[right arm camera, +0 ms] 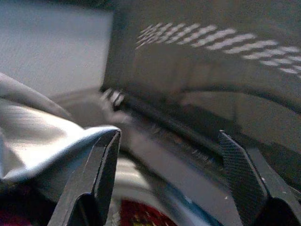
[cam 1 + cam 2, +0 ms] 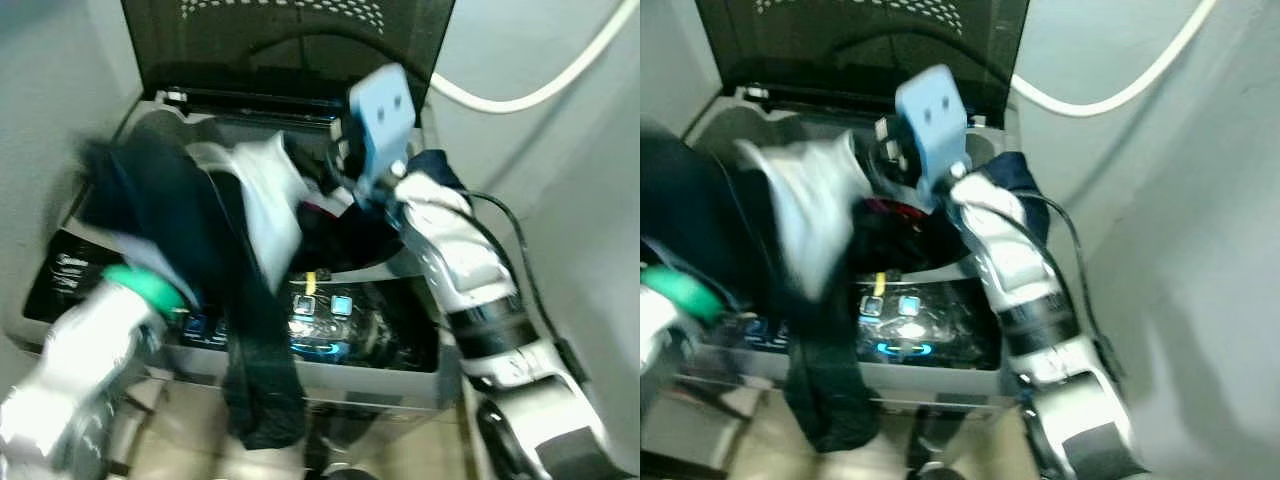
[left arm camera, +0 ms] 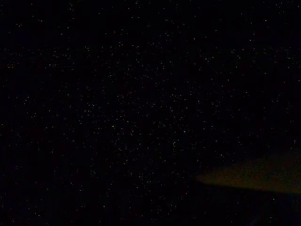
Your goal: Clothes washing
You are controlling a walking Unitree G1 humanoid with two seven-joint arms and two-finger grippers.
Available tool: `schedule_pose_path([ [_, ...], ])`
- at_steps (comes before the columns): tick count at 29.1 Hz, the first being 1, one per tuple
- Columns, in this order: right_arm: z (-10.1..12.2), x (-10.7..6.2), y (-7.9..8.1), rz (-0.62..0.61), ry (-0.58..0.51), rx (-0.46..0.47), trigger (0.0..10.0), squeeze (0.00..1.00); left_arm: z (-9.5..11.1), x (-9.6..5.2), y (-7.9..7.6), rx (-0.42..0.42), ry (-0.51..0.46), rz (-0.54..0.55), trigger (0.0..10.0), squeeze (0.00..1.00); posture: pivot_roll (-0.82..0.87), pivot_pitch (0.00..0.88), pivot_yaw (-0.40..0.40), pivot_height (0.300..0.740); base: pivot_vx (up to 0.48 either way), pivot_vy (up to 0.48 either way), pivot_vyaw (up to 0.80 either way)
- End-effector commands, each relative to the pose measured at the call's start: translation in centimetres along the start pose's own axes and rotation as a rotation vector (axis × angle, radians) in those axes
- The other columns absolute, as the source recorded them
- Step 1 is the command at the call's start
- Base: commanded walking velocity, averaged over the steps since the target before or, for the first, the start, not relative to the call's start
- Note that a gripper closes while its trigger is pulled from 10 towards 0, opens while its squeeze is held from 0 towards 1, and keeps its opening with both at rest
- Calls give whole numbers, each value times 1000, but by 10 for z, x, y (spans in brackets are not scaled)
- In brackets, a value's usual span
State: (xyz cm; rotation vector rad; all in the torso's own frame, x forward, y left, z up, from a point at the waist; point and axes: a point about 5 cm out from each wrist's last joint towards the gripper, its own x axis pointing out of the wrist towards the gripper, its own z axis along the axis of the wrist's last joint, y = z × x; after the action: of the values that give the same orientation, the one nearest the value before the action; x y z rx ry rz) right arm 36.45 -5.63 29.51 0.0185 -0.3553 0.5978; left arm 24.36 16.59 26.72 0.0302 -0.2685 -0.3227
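Observation:
A top-loading washing machine (image 2: pixel 385 383) stands with its dark lid (image 2: pixel 290 50) raised. Clothes are heaped in its tub: dark and red pieces (image 2: pixel 340 235), with a white garment hanging above them. A long dark garment (image 2: pixel 235 290) drapes over my left arm (image 2: pixel 90 360), covers that gripper and hangs down past the machine's front. My right gripper (image 1: pixel 167 141) is open over the right side of the tub, facing the lid. One of its fingers (image 1: pixel 101 160) touches the white cloth (image 1: pixel 42 136). The left wrist view is almost black.
The lit control panel (image 2: pixel 320 320) runs along the machine's front edge. A white hose (image 2: pixel 540 90) curves across the grey wall at the right. Grey walls stand close on both sides. A black cable (image 2: pixel 520 250) trails along my right arm.

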Motion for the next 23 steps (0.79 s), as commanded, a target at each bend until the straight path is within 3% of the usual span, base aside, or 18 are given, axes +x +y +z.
schedule_pose_path([
  [1, -5, 1, -11, -91, 30, 224, 10000, 0, -5, -1, -6, -44, 42, -58, 10000, 0, 109, 45, -31, 740, 0, 0, 0],
  [2, -5, 1, -11, -91, 30, 224, 10000, 0, -5, -1, -6, -44, 42, -58, 10000, 0, 109, 45, -31, 740, 0, 0, 0],
  [3, 0, 2, -17, -114, 0, 384, 10000, 0, -7, -3, -10, -18, 65, -108, 10000, 0, 109, 46, -32, 740, 0, 0, 0],
  [6, 15, 4, -20, -69, -88, 528, 10000, 0, -15, -4, -13, 6, 107, -119, 10000, 0, 104, 46, -32, 740, 0, 0, 0],
  [10, 32, 4, -15, 56, -173, 565, 10000, 0, -17, 1, -14, -23, 120, -97, 10000, 0, 104, 48, -34, 740, 0, 0, 0],
  [13, 50, -6, -3, 254, -250, 548, 10000, 0, -16, 13, -5, -69, 130, -18, 10000, 0, 98, 50, -29, 740, 0, 0, 0],
  [15, 52, -8, -1, 277, -257, 537, 10000, 0, -16, 15, -2, -90, 141, -6, 10000, 0, 98, 50, -29, 740, 0, 0, 0],
  [17, 40, -3, -4, 180, -153, 336, 10000, 0, -14, 14, -6, -62, 155, -87, 10000, 0, 94, 50, -27, 740, 0, 0, 0],
  [18, 32, 0, -8, 97, -97, 99, 10000, 0, -14, 12, -12, -18, 166, -159, 10000, 0, 91, 53, -20, 740, 0, 0, 0],
  [20, 30, 1, -12, 23, -89, -186, 10000, 0, -14, 6, -23, 40, 189, -274, 10000, 0, 94, 54, -18, 740, 0, 0, 0],
  [21, 30, 1, -12, 23, -89, -186, 10000, 0, -14, 6, -23, 40, 189, -274, 10000, 0, 94, 54, -18, 740, 0, 0, 0],
  [22, 32, 1, -13, 7, -107, -246, 10000, 0, -14, 4, -27, 57, 197, -315, 10000, 0, 94, 54, -18, 740, 0, 0, 0],
  [23, 45, -3, -18, -33, -206, -121, 10000, 0, -13, -2, -38, 20, 214, -419, 10000, 0, 97, 55, -15, 740, 0, 0, 0],
])
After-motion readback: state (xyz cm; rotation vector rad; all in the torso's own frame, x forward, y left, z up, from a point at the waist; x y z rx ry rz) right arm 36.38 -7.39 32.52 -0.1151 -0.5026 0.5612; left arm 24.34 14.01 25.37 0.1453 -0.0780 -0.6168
